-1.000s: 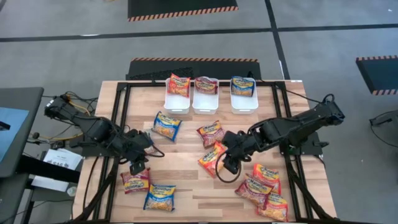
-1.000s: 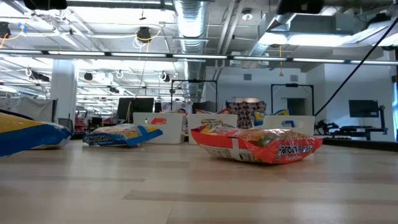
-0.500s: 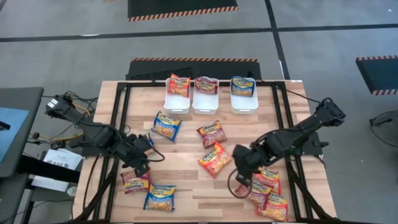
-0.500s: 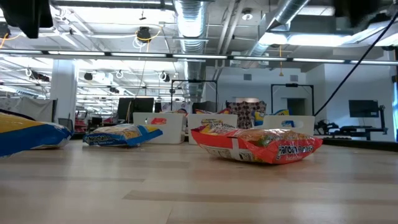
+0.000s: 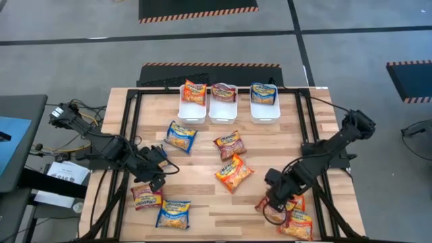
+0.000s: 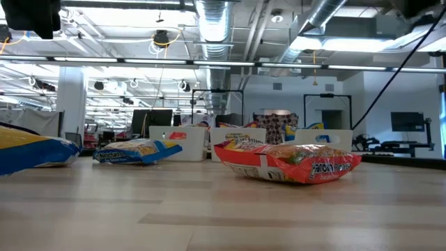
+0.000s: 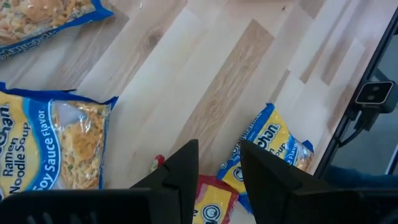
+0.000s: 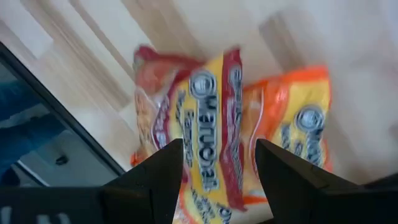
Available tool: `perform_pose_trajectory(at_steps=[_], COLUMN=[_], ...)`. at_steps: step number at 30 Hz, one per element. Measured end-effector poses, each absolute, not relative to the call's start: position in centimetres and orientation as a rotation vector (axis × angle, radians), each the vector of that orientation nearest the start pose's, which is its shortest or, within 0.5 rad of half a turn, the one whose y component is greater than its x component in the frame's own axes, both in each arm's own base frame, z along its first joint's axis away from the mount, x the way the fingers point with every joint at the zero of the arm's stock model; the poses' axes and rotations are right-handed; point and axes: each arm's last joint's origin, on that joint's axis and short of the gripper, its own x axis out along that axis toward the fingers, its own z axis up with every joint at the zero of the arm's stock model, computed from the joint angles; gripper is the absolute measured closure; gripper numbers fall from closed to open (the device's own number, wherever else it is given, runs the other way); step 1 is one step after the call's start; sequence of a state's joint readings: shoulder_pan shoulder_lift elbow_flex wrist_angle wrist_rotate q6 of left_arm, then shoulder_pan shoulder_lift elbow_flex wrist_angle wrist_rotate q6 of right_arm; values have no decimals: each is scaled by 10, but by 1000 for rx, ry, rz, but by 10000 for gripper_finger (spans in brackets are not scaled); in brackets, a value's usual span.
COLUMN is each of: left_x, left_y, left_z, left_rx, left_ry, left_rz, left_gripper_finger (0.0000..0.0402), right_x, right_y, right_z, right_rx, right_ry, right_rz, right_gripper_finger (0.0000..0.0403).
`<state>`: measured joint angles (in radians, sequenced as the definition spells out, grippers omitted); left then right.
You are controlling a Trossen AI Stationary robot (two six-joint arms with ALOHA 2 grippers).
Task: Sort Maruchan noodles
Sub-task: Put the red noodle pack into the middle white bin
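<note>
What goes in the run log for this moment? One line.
left fingers: open, above maroon packet | right fingers: open, over packet pile | bins: one packet each

- A robotics lab or industrial test hall, not a home.
- The wooden bench (image 5: 202, 202) sits in a black metal frame (image 5: 132, 115) on a grey concrete floor (image 5: 81, 47) marked with dark tape lines.
- Black floor mats (image 5: 196, 9) with orange-and-black hazard edging lie beyond the bench's far edge.
- Across the bench, the low view shows exposed silver ducting (image 6: 217, 21), pipes and strip lights overhead.
- Monitors (image 6: 406, 122) and cluttered workstations stand in the background.
</note>
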<state>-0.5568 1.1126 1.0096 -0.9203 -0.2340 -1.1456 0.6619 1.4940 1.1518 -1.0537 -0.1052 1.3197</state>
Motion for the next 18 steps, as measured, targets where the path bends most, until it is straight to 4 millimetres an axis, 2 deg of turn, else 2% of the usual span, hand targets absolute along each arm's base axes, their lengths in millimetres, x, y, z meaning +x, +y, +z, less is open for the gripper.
perform_pose_trajectory(at_steps=[4,14,18], left_x=[176,176,176], left_y=[-102,-102,-101], left_z=[293,293,293], left_rx=[-640,-616,-615], left_ry=[970,972,968], left_rz=[262,249,254], left_gripper_finger=[299,299,299], right_x=[204,205,205], right_y=[170,172,171], right_z=[241,241,225], right_rx=[677,682,702], right_ry=[1513,1488,1478], right_rz=[-367,-357,-340], right_gripper_finger=[179,179,179])
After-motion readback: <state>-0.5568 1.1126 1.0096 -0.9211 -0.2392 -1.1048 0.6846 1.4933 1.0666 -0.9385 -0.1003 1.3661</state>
